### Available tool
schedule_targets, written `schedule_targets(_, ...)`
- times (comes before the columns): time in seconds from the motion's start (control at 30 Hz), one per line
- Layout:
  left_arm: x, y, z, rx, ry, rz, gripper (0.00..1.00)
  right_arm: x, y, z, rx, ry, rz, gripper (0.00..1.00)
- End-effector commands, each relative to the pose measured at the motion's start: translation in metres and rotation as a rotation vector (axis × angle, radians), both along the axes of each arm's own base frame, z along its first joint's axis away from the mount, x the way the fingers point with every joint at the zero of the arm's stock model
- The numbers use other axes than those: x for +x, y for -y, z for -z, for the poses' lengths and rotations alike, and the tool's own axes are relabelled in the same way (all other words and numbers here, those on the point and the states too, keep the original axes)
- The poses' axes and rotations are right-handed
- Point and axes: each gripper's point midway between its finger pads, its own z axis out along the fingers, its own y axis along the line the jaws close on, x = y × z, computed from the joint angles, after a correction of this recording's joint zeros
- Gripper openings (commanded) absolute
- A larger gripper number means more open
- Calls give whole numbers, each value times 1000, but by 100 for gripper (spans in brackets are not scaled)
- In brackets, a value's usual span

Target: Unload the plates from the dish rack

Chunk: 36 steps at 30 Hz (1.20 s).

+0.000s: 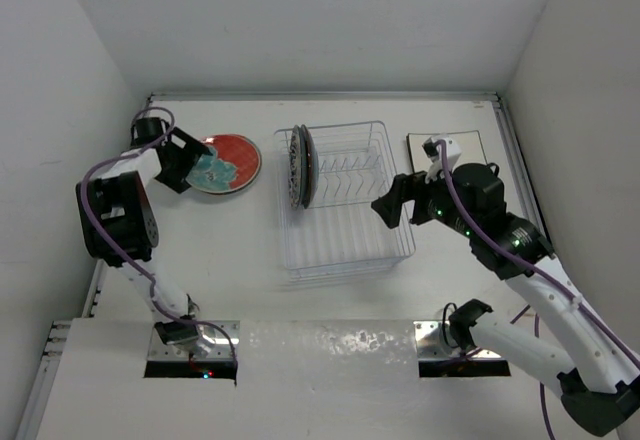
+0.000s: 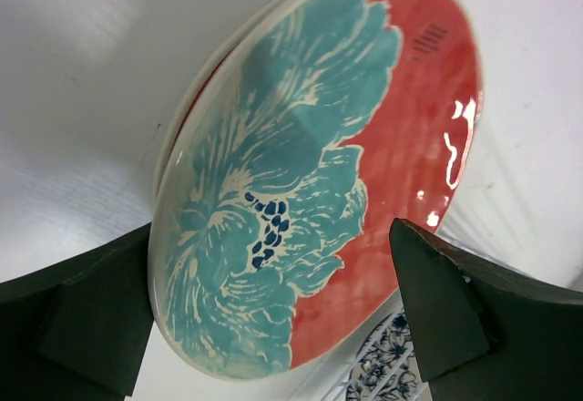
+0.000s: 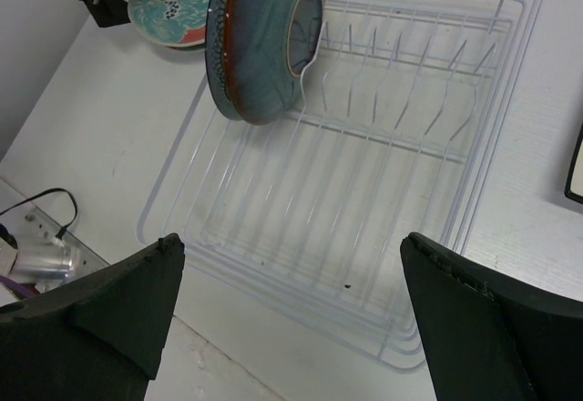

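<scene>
Matte left end effector (image 2: 273, 303) astride glossy round plate (image 2: 314, 164), perhaps ceramic

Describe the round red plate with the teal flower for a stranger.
Find the clear wire dish rack mid-table. Left of it lies the round red teal-flowered plate. Unlike the plates standing in the rack, it lies flat.

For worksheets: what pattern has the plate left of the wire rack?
Round red plate, teal flower; clearest in left wrist view.
</scene>
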Motion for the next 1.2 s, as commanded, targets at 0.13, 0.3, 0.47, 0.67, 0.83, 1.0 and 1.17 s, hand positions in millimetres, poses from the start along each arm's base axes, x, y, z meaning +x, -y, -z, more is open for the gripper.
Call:
schedule_targets(0.13, 6, -3, -11, 202, -124, 37, 100, -1, 6, -5, 2, 23, 24, 99)
schedule_targets(0.3, 1, 3, -2, 226, -192, 55, 100, -2, 8, 2, -10, 9, 25, 99)
schedule_targets(0.47, -3, 12, 10, 234, -265, 86, 100, -4, 7, 5, -21, -9, 15, 99)
schedule_targets(0.67, -7, 2, 0, 279, -289, 46, 100, -6, 8, 8, -34, -18, 9, 99)
schedule_targets(0.83, -11, -13, -28, 349, -299, 1, 100, -6, 7, 10, -40, -31, 2, 99)
schedule_targets(1.0, -13, -20, -84, 403, -165, -37, 100, -1, 3, 26, -55, -88, 12, 99)
schedule_targets(1.17, -46, 10, -159, 402, 174, 123, 100, 21, -6, 31, -67, -128, 74, 99)
